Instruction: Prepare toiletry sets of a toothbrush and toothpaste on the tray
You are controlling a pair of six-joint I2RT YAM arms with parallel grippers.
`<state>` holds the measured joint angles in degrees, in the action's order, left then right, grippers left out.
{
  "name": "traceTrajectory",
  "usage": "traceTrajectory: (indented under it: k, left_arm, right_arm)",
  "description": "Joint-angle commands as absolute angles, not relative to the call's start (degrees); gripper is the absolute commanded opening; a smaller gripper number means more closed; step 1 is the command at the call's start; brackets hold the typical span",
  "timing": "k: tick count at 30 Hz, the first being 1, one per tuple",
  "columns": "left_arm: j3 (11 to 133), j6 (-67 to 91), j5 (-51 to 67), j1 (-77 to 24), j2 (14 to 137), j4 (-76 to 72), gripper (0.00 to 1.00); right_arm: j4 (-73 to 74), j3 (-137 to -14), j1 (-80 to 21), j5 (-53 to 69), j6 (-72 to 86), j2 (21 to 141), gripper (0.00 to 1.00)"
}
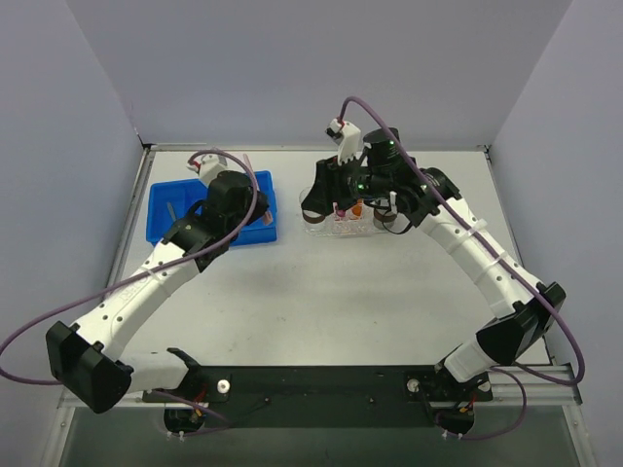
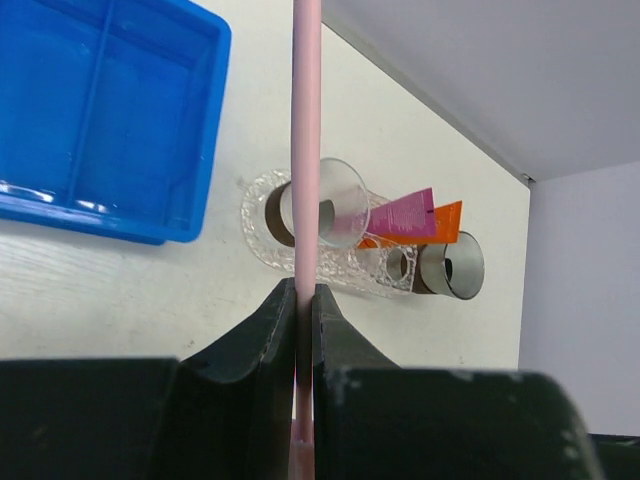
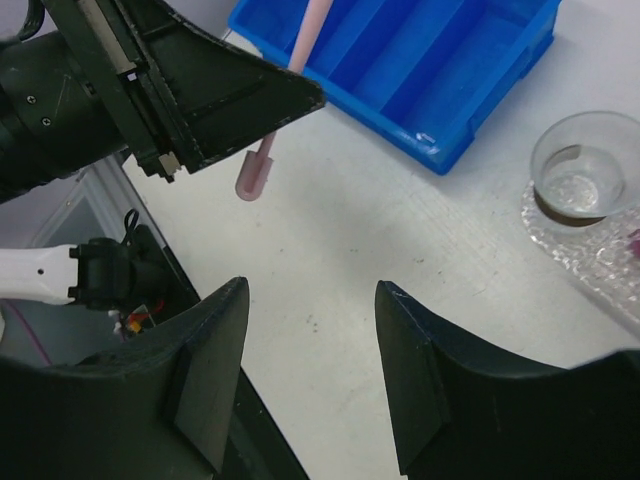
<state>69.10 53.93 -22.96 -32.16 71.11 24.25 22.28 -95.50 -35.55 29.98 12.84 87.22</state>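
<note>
Mostly, your overhead view hides the tray (image 1: pixel 326 232): the right arm hangs over it, and only a strip of clear rim and scraps of colour show. From the left wrist you see it better, lying on the desk (image 1: pixel 321 302) to the right of the blue bin (image 2: pixel 100 130). A clear cup (image 2: pixel 335 195) stands at its left end, and the pink tube (image 2: pixel 408 214) and orange tube (image 2: pixel 448 218) of toothpaste lean together in the middle. A grey cylinder (image 2: pixel 455 265) sits at the right end; you cannot tell whether it is on the tray or just beside it.

The toothbrush (image 2: pixel 305 150), a pale pink stick, crosses in front of the cup and covers part of it. It runs off the top of that picture, and its lower part is lost between the left jaws, which are clenched on it, so it is off the tray, in the air. From the right wrist its rounded end pokes out below those jaws, near the bin; no bristles can be made out. Your right jaws stand apart, nothing between them, above the desk, with tray and cup cut off at the picture's right edge.
</note>
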Motion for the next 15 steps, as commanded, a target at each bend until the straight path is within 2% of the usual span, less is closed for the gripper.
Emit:
traceTrajectory:
  k: [1, 8, 15]
  left_arm:
    - [73.9, 63.1, -31.5, -37.9, 74.9, 25.4, 0.00]
    - [76.1, 64.5, -34.0, -43.0, 79.1, 24.1, 0.00]
    - [76.9, 66.4, -34.5, -45.8, 80.7, 23.2, 0.00]
  right_arm:
    - [25.0, -94.6, -37.3, 34.7, 14.9, 88.1, 0.49]
    - [26.5, -92.1, -38.8, 33.2, 16.9, 88.4, 0.49]
    - [25.4, -89.8, -38.8, 30.8, 19.2, 89.7, 0.44]
